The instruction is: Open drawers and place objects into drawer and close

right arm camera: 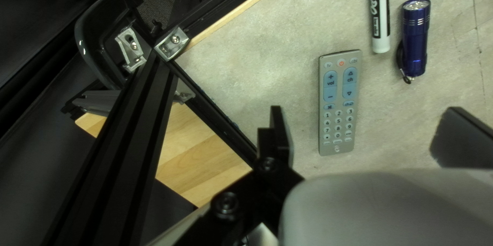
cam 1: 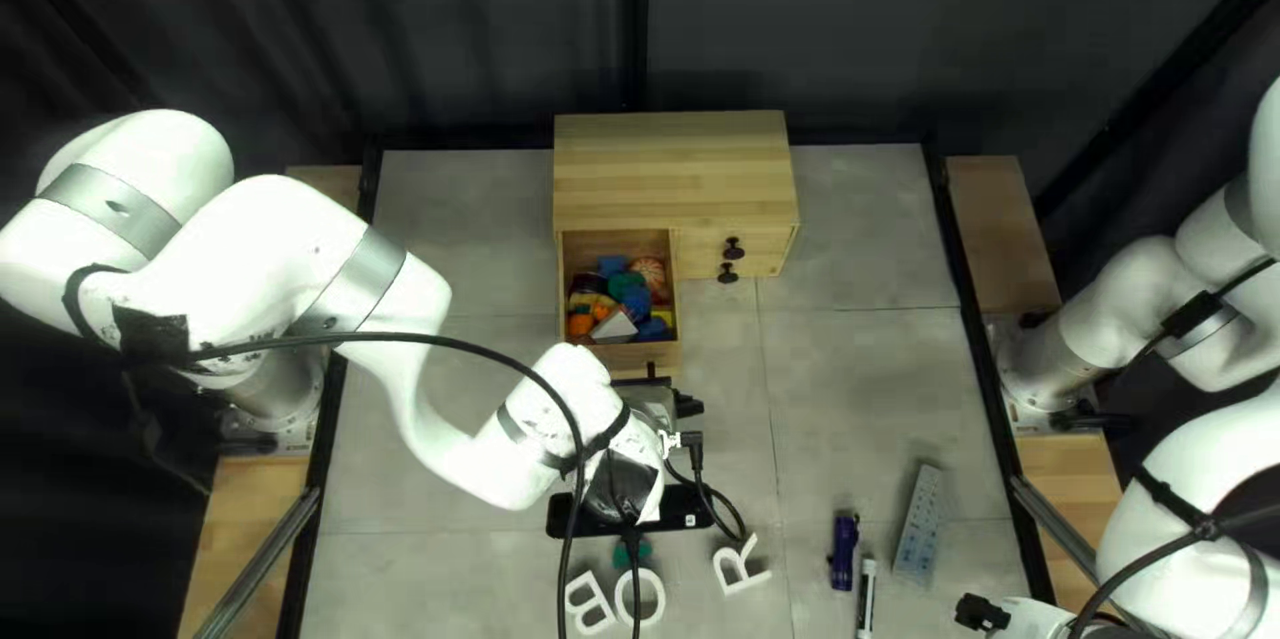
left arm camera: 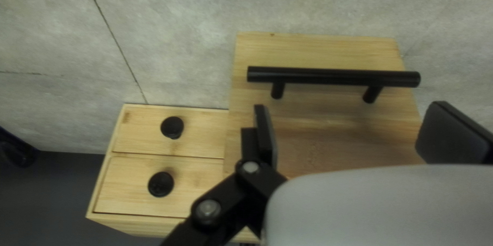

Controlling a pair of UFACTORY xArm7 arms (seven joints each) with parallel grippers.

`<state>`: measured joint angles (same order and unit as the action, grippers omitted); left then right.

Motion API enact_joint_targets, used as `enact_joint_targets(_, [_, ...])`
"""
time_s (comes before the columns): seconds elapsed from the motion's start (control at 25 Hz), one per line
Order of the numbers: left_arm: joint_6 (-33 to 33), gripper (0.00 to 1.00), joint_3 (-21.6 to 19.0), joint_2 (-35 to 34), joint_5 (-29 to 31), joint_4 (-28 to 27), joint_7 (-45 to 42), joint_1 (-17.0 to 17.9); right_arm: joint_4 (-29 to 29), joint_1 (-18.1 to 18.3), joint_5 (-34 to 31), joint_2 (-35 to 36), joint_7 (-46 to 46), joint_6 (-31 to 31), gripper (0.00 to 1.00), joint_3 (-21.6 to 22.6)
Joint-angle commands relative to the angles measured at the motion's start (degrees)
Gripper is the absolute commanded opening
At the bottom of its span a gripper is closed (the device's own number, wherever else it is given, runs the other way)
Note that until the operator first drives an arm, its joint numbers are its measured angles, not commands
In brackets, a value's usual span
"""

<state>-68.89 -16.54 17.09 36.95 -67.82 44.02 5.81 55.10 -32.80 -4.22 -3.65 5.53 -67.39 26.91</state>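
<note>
My left gripper is at the front of the pulled-out drawer of the wooden cabinet. That drawer holds several colourful toys. In the left wrist view my left gripper stands open, with the drawer front and its black bar handle ahead of it, untouched. Two small drawers with round knobs are closed. My right gripper is at the near right; in its wrist view the gripper is open above a grey remote, holding nothing.
A blue flashlight and a white marker lie left of the remote in the top left view. White letters and a green object are near the left arm, whose cables hang over the table.
</note>
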Motion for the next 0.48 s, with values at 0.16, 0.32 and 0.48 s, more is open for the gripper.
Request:
enact_joint_targets(0.16, [1.0, 1.0, 0.15, 0.41, -0.12, 0.2, 0.16, -0.39, 0.0, 0.0, 0.0, 0.0, 0.0, 0.0, 1.0, 0.0])
enact_joint_targets(0.32, [-1.55, 1.0, 0.38, 2.3, -0.42, -1.97, -0.6, 0.12, 0.0, 0.0, 0.0, 0.0, 0.0, 0.0, 1.0, 0.0])
enact_joint_targets(0.48, [-2.96, 1.0, 0.55, 2.98, -0.49, -3.06, -1.08, 0.34, 0.0, 0.0, 0.0, 0.0, 0.0, 0.0, 1.0, 0.0])
